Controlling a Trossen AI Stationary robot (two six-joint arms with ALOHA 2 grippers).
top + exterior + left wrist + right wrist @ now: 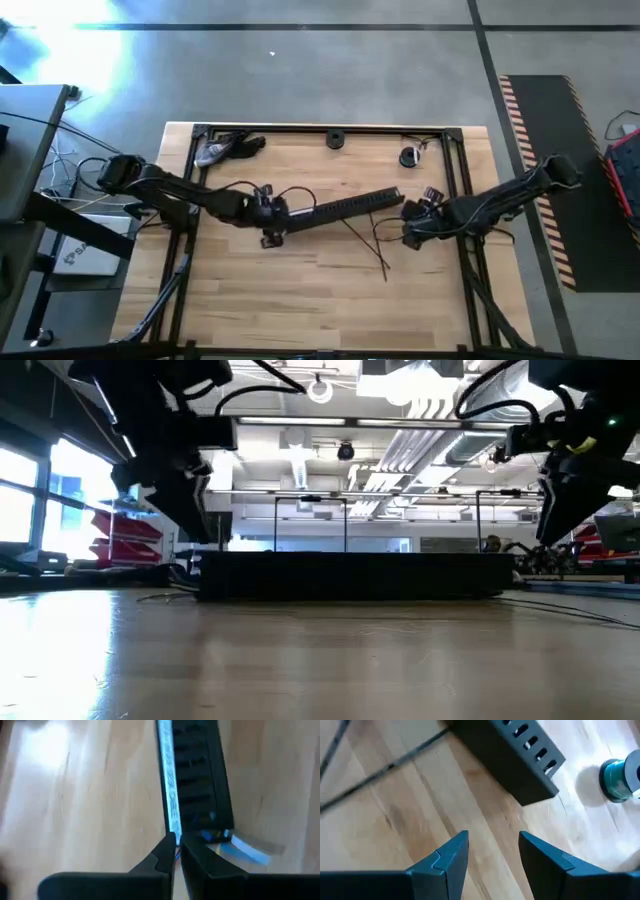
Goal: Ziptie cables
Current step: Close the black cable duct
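While left tool (pixel 176 851) sits clenched at slotted strip (pixel 345 206) end | right tool (pixel 492 851) released over worktop (pixel 300 290) | zipties stick out between arms.

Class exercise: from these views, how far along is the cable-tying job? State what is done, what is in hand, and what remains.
Done: nothing is tied; the cables are at the slotted strip's left end. In hand: the left gripper is shut on the end of the black slotted strip; the right gripper hovers open near the strip's other end, holding nothing. Left: gathering the cables and fastening them. Thin black zipties stick out from the strip near the right gripper.
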